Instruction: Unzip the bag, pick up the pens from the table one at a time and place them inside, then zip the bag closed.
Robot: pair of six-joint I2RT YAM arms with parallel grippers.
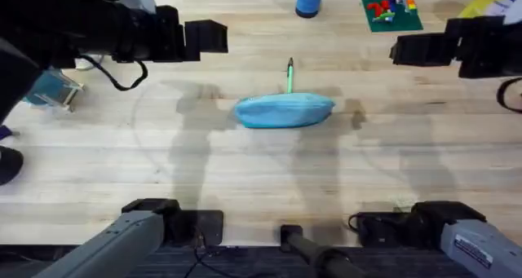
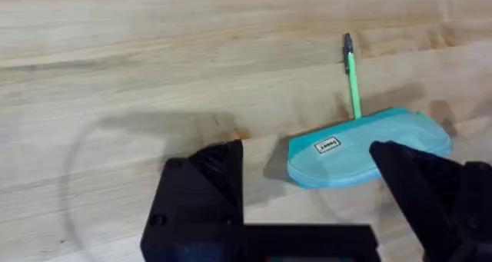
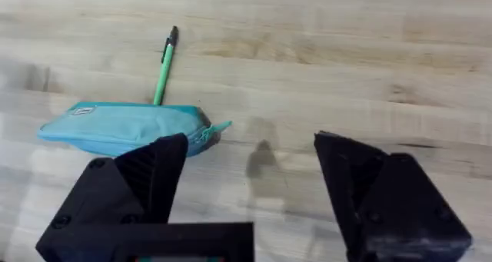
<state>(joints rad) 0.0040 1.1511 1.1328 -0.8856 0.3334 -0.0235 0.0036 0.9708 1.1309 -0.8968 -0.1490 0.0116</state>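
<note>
The bag [image 1: 285, 111], soft and light, lies mid-table [image 1: 245, 172], zipper apparently closed; its pull tab [image 3: 218, 127] is judged the best hold. A thin green pen [image 1: 289, 76] touches its far edge. The left gripper [image 2: 307, 185] and right gripper [image 3: 250, 181] hover spread, empty.

Left arm: raised, stretched in from the left side; left gripper [image 1: 214, 38] pointing toward the middle, black fingers [image 2: 201, 187] spread wide apart, holding nothing. Right arm: raised, entering from the right side; right gripper [image 1: 404, 48] pointing toward the middle, fingers [image 3: 146, 177] likewise spread wide, holding nothing.
</note>
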